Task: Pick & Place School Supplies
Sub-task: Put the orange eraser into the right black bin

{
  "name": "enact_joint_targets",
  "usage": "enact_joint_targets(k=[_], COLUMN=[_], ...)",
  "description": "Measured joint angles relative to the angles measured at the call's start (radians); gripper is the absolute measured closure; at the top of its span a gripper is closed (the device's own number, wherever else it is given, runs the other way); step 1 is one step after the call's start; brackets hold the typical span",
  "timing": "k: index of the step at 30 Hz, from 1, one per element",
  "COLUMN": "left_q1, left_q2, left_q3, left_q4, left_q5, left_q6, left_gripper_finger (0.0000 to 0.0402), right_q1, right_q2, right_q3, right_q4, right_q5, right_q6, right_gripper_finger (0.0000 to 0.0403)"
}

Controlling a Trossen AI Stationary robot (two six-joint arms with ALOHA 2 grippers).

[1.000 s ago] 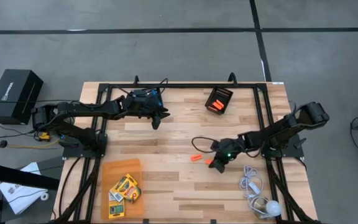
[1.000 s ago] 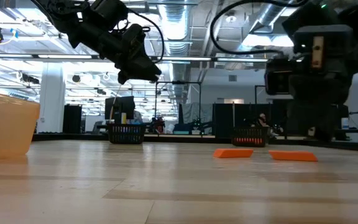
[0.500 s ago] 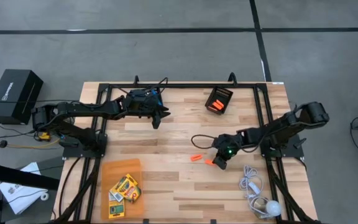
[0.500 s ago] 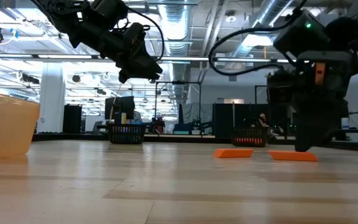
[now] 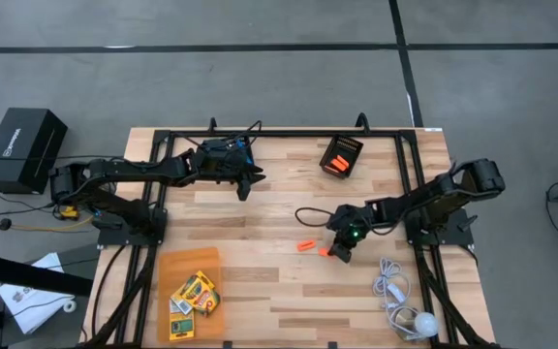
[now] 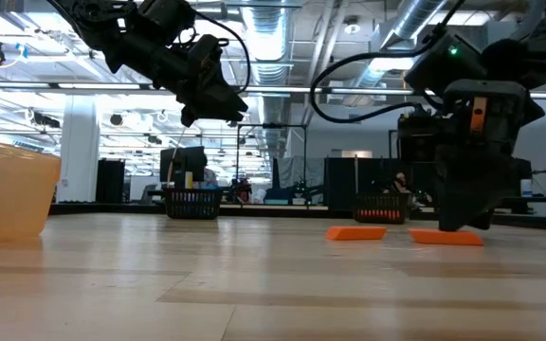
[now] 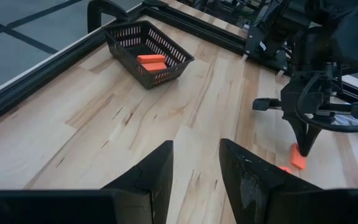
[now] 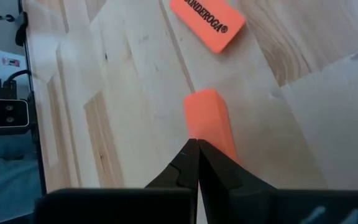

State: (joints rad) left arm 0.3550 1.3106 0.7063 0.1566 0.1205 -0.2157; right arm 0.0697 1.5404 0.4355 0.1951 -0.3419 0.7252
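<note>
The right gripper is reaching low toward the table's middle, fingers pressed together; the left gripper is hovering raised, fingers parted.

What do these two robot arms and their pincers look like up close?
Both arms are dark, jointed and slim, with black cables looping alongside. The left pincer has two flat, dark fingers with angular tips. The right pincer narrows to thin pointed tips, and a small green light glows near its wrist.

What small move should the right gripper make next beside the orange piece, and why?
Probably open its fingers. The right gripper sits low beside the nearer orange piece with its fingers pressed together, so it cannot straddle it yet. The left gripper waits open, far across the table.
</note>
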Motion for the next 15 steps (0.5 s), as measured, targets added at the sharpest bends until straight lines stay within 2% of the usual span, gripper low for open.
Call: enact_joint_targets(k=[10,13,15], left_q1=[0.0,0.0,0.0], left_q2=[0.0,0.0,0.0], left_q3=[0.0,0.0,0.0], left_q4=[-0.003,-0.003,-0.003], left_q5=[0.0,0.0,0.0], left_q6=[0.0,0.0,0.0], left_gripper_finger=[0.0276,0.0276,0.0276], right_q1=[-0.047,-0.068,-0.086], right_q2=[0.001,0.002,0.003], right_q3=[-0.001,-0.001,-0.002], right_q4=[-0.013,-0.023,-0.022], right_q5=[0.002,0.056,0.039], right_q6=[-0.053,-0.071,-0.077], right_gripper_finger=[0.0403,0.0403,0.0403])
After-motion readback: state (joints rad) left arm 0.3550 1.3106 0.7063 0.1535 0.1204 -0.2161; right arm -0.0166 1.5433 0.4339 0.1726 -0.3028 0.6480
